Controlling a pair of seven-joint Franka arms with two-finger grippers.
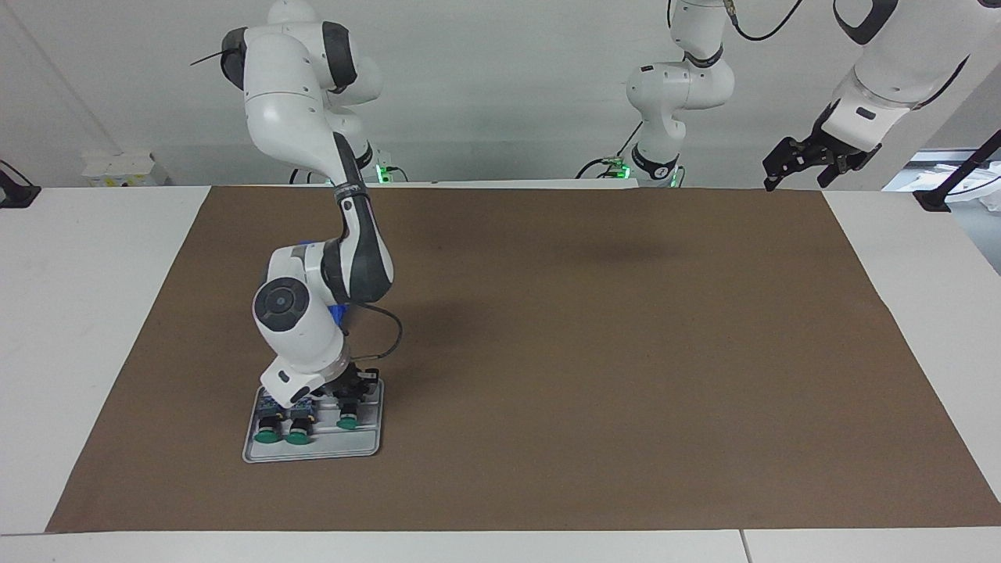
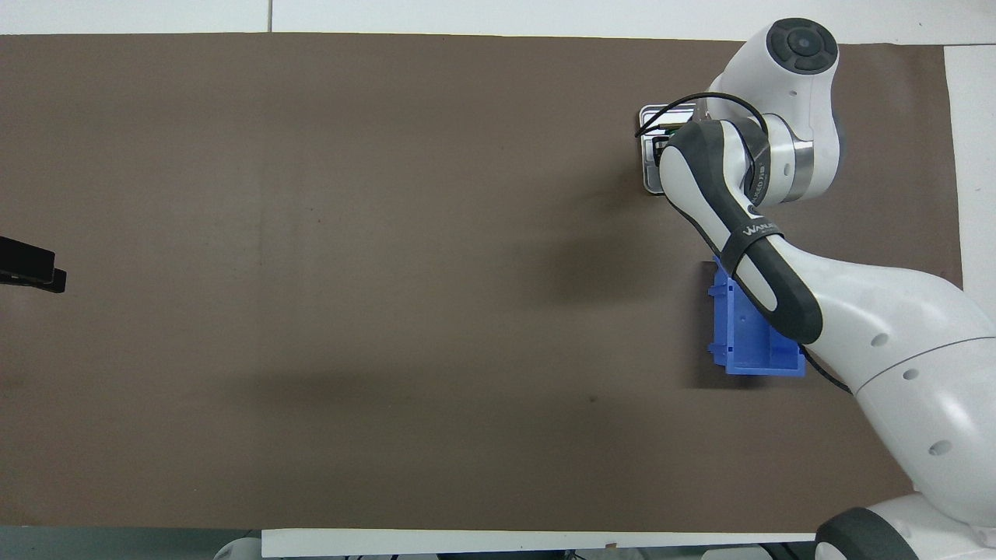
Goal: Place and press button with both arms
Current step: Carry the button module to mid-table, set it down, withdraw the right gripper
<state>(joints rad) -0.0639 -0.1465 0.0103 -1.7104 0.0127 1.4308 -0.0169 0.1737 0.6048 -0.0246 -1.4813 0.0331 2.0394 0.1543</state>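
Note:
Three buttons with green caps stand on a grey tray [image 1: 313,453] toward the right arm's end of the table: two side by side [image 1: 270,436] [image 1: 297,435] and one apart [image 1: 348,421]. My right gripper [image 1: 349,399] is down on the tray, right at the lone button's black body; I cannot tell whether it grips it. In the overhead view the right arm hides the buttons and most of the tray [image 2: 647,167]. My left gripper [image 1: 805,166] waits raised and open over the table's edge by the left arm's base; its tip shows in the overhead view [image 2: 27,266].
A blue plastic bin [image 2: 751,334] stands on the brown mat nearer to the robots than the tray, partly under the right arm; only a sliver of it [image 1: 338,315] shows in the facing view. The brown mat [image 1: 586,352] covers most of the white table.

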